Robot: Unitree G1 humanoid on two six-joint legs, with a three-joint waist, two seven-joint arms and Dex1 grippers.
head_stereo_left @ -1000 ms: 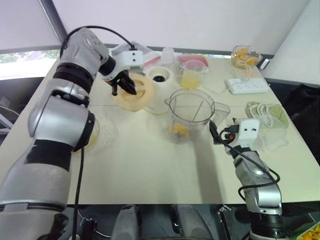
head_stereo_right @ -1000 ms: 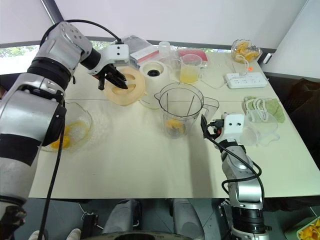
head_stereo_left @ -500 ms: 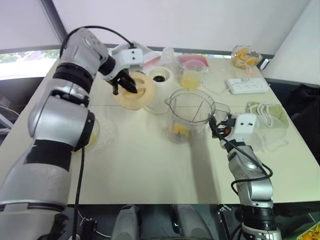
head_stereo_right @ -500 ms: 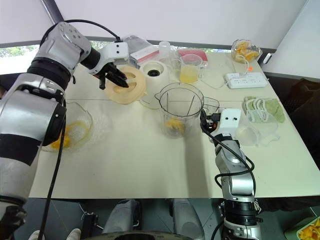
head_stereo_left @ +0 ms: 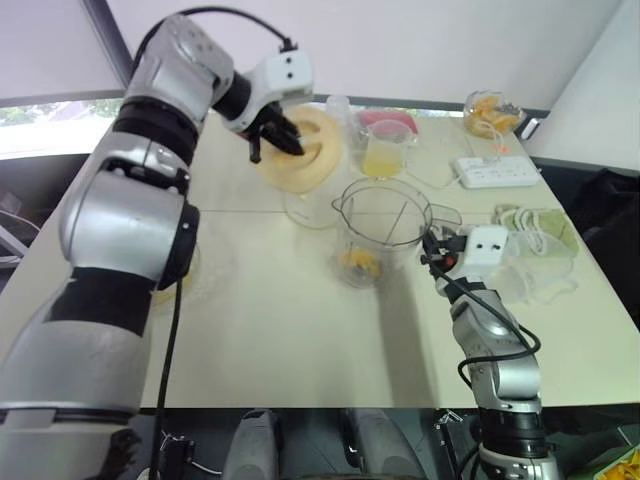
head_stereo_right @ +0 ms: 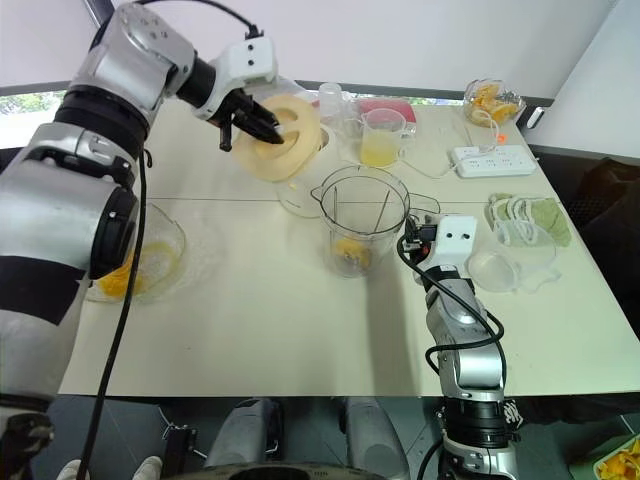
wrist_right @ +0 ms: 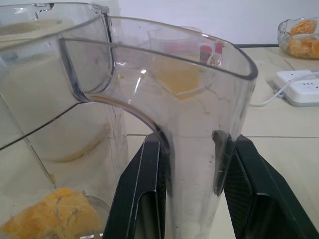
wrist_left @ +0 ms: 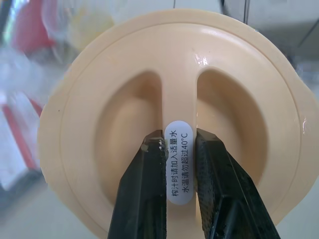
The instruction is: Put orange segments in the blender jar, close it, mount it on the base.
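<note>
we are at the closing step: our left gripper (wrist_left: 178,174) fingers pinch the lid (head_stereo_left: 300,150) by its centre ridge, up beyond the blender jar (head_stereo_left: 383,228), whose handle sits between our right gripper (wrist_right: 192,164) fingers, so next we lower it onto the rim.

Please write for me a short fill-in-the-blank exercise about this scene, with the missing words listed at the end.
1. The left gripper pinches the central ridge of the cream-yellow ____.
2. The right gripper's fingers sit on either side of the blender jar's ____.
3. Orange segments lie at the ____ of the jar.
4. The power strip on the table is ____ in colour.

Missing words: lid; handle; bottom; white
</note>
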